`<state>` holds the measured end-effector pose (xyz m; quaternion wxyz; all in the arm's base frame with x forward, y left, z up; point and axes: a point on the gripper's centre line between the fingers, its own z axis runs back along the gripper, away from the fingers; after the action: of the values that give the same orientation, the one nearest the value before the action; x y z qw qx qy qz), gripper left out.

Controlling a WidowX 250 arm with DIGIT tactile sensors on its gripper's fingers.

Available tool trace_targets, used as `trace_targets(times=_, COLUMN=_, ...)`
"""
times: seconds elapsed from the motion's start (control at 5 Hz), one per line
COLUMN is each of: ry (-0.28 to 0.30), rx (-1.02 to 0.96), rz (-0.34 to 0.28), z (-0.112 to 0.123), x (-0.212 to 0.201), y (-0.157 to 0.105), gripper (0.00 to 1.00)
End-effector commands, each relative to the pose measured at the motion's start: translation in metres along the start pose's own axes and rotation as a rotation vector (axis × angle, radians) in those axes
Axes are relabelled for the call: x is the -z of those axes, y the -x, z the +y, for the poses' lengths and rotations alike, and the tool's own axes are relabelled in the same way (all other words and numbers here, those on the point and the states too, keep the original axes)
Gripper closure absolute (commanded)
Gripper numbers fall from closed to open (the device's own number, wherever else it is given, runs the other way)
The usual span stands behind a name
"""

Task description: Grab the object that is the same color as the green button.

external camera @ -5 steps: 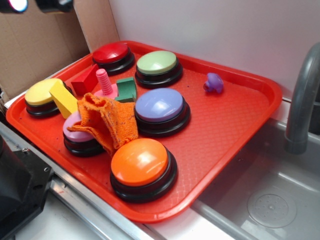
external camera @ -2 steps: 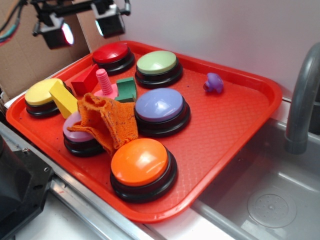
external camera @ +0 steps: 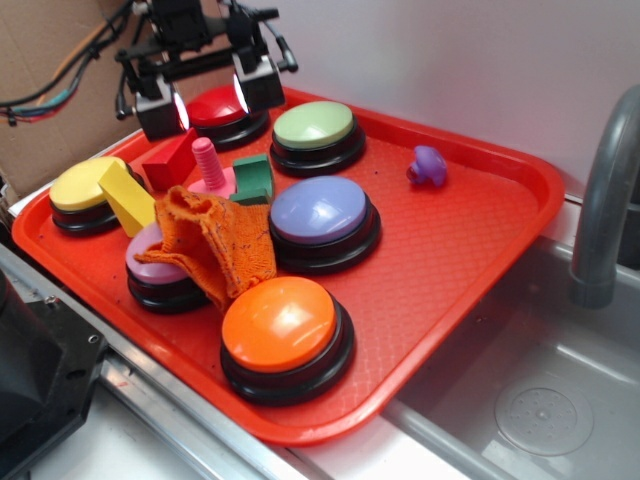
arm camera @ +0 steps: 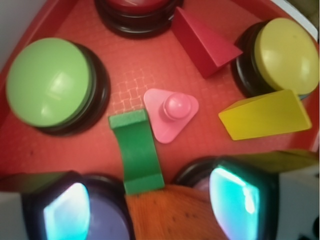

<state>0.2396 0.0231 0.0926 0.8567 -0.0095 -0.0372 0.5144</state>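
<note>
The object, a small dark green wooden block [external camera: 254, 178] [arm camera: 137, 152], lies on the red tray between the pink peg piece [external camera: 209, 170] [arm camera: 170, 112] and the lavender-blue button [external camera: 322, 212]. The green button [external camera: 313, 127] [arm camera: 47, 82], with a pale green dome on a black base, sits behind it. My gripper [external camera: 210, 112] [arm camera: 152, 207] hangs open above the tray's back left, over the red button [external camera: 222, 108], and holds nothing. In the wrist view the green block lies between and just ahead of my two fingers, well below them.
The red tray [external camera: 460, 240] also holds a red wedge [arm camera: 202, 37], a yellow block [arm camera: 265, 117], a yellow button [arm camera: 285, 52], an orange cloth [external camera: 215, 240] draped over a pink button, an orange button [external camera: 285, 330] and a small purple piece [external camera: 428, 166]. A sink and faucet [external camera: 605, 220] stand at the right.
My gripper has come in from the upper left and moved right and down, from off the tray's corner to above the red button. Nothing on the tray has moved.
</note>
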Motion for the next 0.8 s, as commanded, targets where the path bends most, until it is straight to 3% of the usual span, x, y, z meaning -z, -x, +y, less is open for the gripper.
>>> trace_targets(times=0.0, ry=-0.011, rx=-0.094, rz=0.002, z=0.001, x=0.02, y=-0.007, gripper=0.0)
trace_targets(times=0.6, ry=0.002, rx=-0.112, rz=0.033, z=-0.01, x=0.05, y=-0.006, gripper=0.0)
